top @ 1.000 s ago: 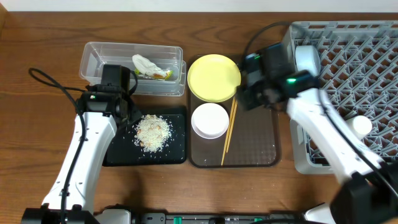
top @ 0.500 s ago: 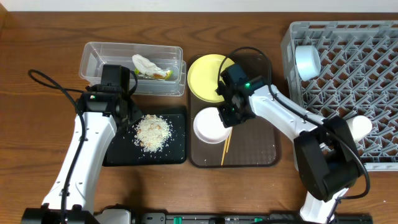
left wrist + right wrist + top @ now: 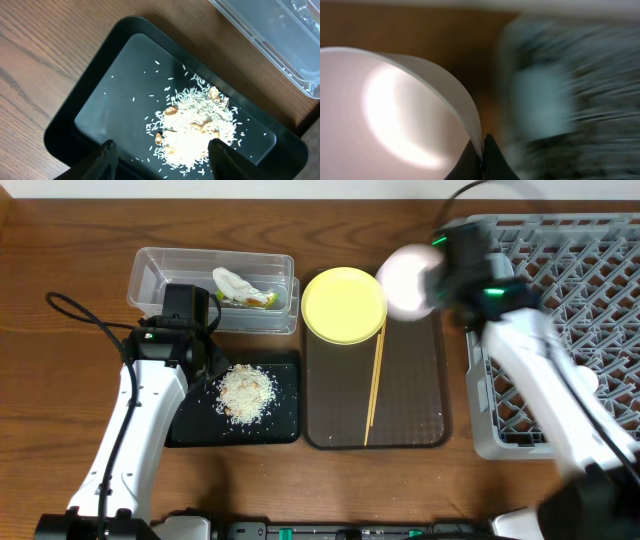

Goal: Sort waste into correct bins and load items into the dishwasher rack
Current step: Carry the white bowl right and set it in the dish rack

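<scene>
**Right claw clamped on the white bowl beside the rack; left claw apart over the rice.**

The right claw (image 3: 482, 154) was pinched shut on the rim of the white bowl (image 3: 403, 282), which showed blurred in the overhead view between the yellow plate (image 3: 343, 304) and the near edge of the grey dishwasher rack (image 3: 570, 260). The plate lay on the brown serving tray (image 3: 410, 415) with the two chopsticks (image 3: 373, 385) side by side just in front of it. The left claw (image 3: 161, 160) hung with its fingers apart and nothing between them, over the rice heap (image 3: 192, 132) in the black tray (image 3: 95, 85). The snack wrapper (image 3: 240, 288) lay in the clear tub (image 3: 160, 275) on the wooden surface (image 3: 60, 240), just behind the black tray.
</scene>
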Robot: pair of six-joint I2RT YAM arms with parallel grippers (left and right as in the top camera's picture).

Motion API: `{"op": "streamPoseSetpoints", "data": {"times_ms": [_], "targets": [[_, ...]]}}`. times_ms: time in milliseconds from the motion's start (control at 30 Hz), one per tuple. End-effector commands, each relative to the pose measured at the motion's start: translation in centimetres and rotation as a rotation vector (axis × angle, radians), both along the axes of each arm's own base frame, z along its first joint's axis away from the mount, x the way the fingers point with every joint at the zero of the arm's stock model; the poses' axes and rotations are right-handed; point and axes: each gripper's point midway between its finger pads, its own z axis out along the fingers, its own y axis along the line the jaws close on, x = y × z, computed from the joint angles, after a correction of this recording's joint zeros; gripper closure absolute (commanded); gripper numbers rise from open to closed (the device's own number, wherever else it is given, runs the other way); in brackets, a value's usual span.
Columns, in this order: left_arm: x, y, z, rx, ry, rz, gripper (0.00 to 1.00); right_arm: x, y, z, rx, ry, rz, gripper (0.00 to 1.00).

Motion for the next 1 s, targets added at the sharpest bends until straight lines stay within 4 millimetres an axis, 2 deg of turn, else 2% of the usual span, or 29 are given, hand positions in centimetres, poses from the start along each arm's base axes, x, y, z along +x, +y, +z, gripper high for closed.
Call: {"op": "streamPoseSetpoints", "data": {"times_ms": [0, 67, 133, 233, 333, 467, 733, 967], "targets": [[0.2, 0.1, 0.2, 0.0, -0.003, 0.009, 0.39, -0.1, -7.3, 4.7, -0.214, -0.129, -0.222, 0.99], [0.2, 0.1, 0.2, 0.0, -0.004, 0.009, 0.39, 0.1, -10.5, 6.2, -0.325, -0.161, -0.295, 0.99], [0.3, 0.1, 0.2, 0.0, -0.005, 0.009, 0.39, 0.4, -12.7, 6.5, -0.441, -0.137, -0.29, 0.99], [0.3, 0.1, 0.2, 0.0, -0.007, 0.009, 0.39, 1.2, -15.8, 5.8, -0.595, -0.059, -0.268, 0.99], [0.3, 0.1, 0.2, 0.0, -0.007, 0.009, 0.39, 1.2, -19.9, 5.9, -0.697, -0.048, -0.44, 0.99], [0.3, 0.1, 0.2, 0.0, -0.007, 0.009, 0.39, 2.0, -23.7, 4.9, -0.793, -0.024, -0.553, 0.99], [0.3, 0.1, 0.2, 0.0, -0.007, 0.009, 0.39, 3.5, -27.5, -0.2, -0.824, 0.034, -0.636, 0.99], [0.3, 0.1, 0.2, 0.0, -0.007, 0.009, 0.39, 4.2, -28.1, -4.2, -0.828, 0.099, -0.621, 0.99]]}}
